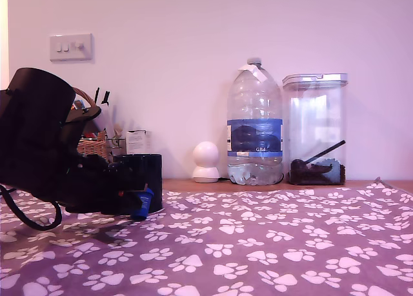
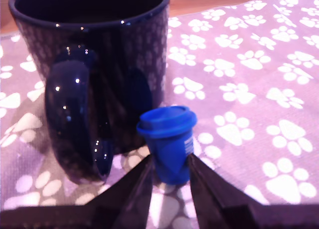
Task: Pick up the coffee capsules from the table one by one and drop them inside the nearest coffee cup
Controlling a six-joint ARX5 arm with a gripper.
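A bright blue coffee capsule [image 2: 169,141] sits between my two black fingers, and my gripper [image 2: 169,176] is shut on its lower body. Just beyond it stands the glossy dark coffee cup [image 2: 99,64], its loop handle turned toward the wrist camera. In the exterior view the arm fills the left side, the gripper [image 1: 142,209] holds the capsule [image 1: 142,204] just above the purple paw-print table [image 1: 271,244], and the cup [image 1: 145,173] stands right behind it.
A wicker basket [image 1: 93,144] stands behind the arm. Along the back edge are a small white round device [image 1: 207,162], a large clear water bottle [image 1: 255,131] and a clear lidded container [image 1: 316,129]. A black cable [image 1: 32,222] hangs in a loop from the arm at the exterior view's left.
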